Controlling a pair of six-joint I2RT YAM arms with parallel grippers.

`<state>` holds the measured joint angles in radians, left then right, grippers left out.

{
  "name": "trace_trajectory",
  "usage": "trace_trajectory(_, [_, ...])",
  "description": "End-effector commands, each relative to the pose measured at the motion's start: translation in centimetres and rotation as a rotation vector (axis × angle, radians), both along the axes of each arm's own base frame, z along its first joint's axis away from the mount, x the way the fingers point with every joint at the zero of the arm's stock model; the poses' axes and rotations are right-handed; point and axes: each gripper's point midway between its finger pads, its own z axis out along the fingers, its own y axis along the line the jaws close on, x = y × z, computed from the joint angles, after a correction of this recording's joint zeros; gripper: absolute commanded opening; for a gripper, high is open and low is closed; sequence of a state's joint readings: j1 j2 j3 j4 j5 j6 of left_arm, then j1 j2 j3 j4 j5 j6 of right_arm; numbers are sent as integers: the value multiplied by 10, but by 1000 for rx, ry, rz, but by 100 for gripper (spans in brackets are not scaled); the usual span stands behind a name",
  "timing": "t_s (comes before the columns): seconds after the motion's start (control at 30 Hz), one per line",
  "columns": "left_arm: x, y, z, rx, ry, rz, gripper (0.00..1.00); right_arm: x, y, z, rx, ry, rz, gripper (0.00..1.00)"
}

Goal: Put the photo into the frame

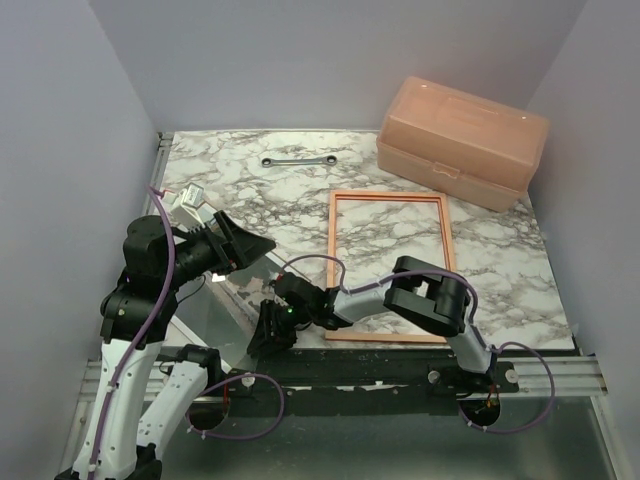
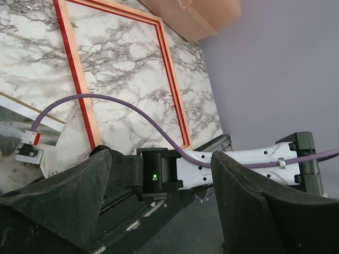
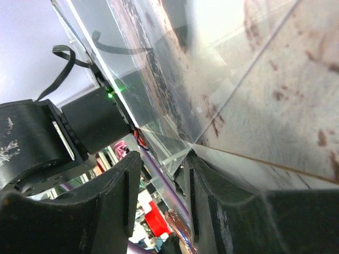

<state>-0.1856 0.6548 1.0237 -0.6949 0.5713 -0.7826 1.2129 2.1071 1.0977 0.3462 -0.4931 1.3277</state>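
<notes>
The frame [image 1: 334,265] lies flat on the marble at centre right with nothing inside it; its rails show red and pale orange [image 2: 78,69]. A stack of flat sheets sits at the table's near left. A grey-green sheet [image 1: 215,315] there looks like the photo under a clear reflective pane [image 3: 175,69], but I cannot tell them apart for sure. My right gripper [image 1: 268,338] [image 3: 164,159] is at the stack's near corner, jaws apart, the pane's corner touching one finger. My left gripper [image 1: 255,243] [image 2: 161,164] hovers open above the stack's back edge, holding nothing.
A pink plastic box [image 1: 462,140] stands at the back right. A metal wrench [image 1: 297,160] lies at the back centre. Grey walls close in both sides. The right arm's forearm [image 1: 430,295] crosses the frame's near end.
</notes>
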Motion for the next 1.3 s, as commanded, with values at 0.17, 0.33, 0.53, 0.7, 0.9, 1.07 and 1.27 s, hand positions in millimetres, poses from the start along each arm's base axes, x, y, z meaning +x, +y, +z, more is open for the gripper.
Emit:
trace_trajectory(0.17, [-7, -5, 6, -35, -20, -38, 78, 7, 2, -17, 6, 16, -88, 32])
trace_trajectory(0.33, [-6, -6, 3, -36, -15, -39, 78, 11, 0, -10, 14, -3, -108, 17])
trace_trajectory(0.53, [-6, -6, 1, -30, -13, -40, 78, 21, -10, 3, 28, -13, -138, 3])
trace_trajectory(0.7, [-3, -7, -7, -27, 4, -46, 78, 35, -24, 23, 64, -31, -166, 1])
trace_trajectory(0.9, [0, -7, -14, -23, 18, -48, 78, 54, -43, 45, 47, -94, -177, 0])
trace_trajectory(1.07, [3, -8, -22, -20, 33, -50, 78, 78, -73, 59, -19, -165, -227, 1])
trace_trajectory(1.27, [8, -10, -34, -21, 58, -49, 78, 100, -121, 67, -98, -223, -286, 0])
